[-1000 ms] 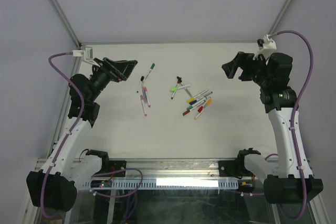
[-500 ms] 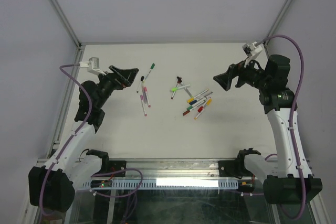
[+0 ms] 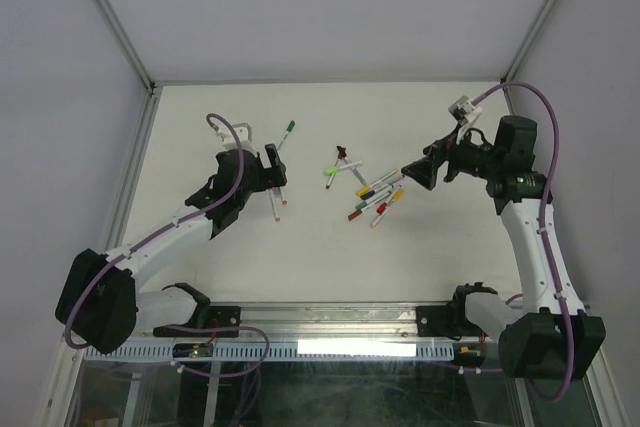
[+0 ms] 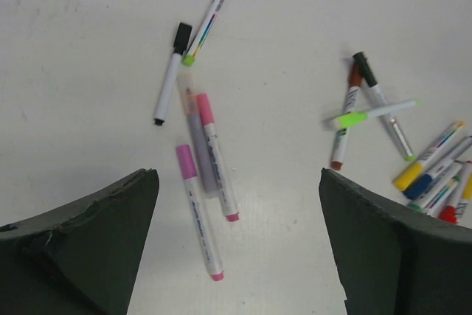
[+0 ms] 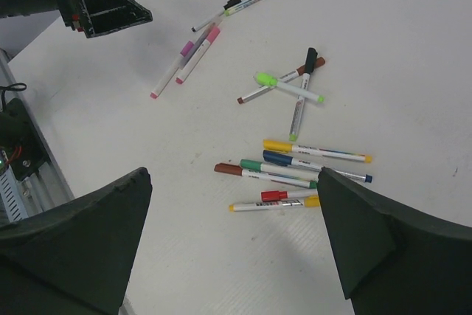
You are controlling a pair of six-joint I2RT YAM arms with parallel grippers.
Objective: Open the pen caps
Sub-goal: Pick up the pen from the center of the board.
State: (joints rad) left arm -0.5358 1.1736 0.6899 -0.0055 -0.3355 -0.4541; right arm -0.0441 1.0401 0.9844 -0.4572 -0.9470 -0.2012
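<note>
Framing the white table [image 3: 450, 247] and scattered pens [image 3: 375, 197]: pale grey walls [image 3: 320, 7].

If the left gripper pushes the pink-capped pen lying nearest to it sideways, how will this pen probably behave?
The pink-capped pen is a thin round barrel lying flat on the table, so it would probably roll. It looks stiff and light, likely easy to lift. A second pink pen lies close beside it, so the open left gripper may nudge both.
</note>
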